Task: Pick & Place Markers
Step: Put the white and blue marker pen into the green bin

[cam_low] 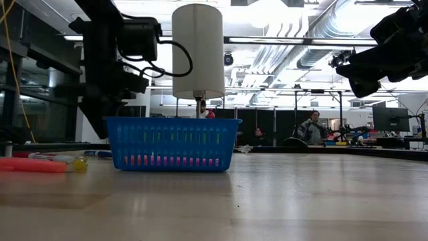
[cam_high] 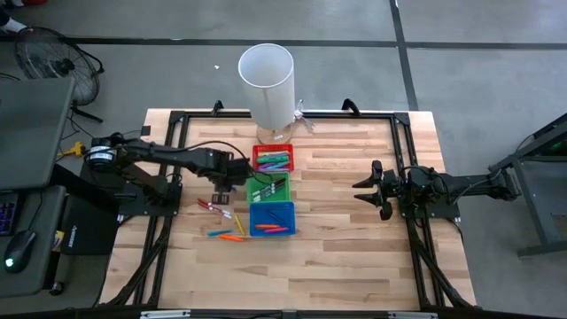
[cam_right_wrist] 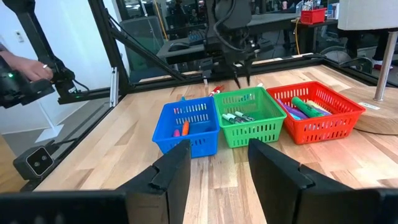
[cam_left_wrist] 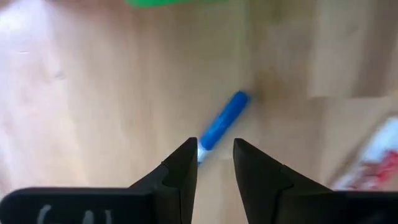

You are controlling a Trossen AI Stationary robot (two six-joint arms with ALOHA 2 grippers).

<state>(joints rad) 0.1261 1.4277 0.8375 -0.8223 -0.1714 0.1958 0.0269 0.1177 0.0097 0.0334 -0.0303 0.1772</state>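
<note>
Our left gripper (cam_left_wrist: 215,160) hangs w/ fingers narrowly parted, holding nothing, over a blue marker (cam_left_wrist: 222,119) on the worktop (cam_left_wrist: 93,112) beside the green bin (cam_high: 267,187). Approach step, we reckon; next: drop, straddle, pinch. Right gripper (cam_right_wrist: 217,163) waits part open, well away.

- The left gripper (cam_left_wrist: 216,163) hung low over the table, reaching in from the left, fingers parted.
- The right gripper (cam_right_wrist: 219,168) waited at the right side, fingers parted.
</note>
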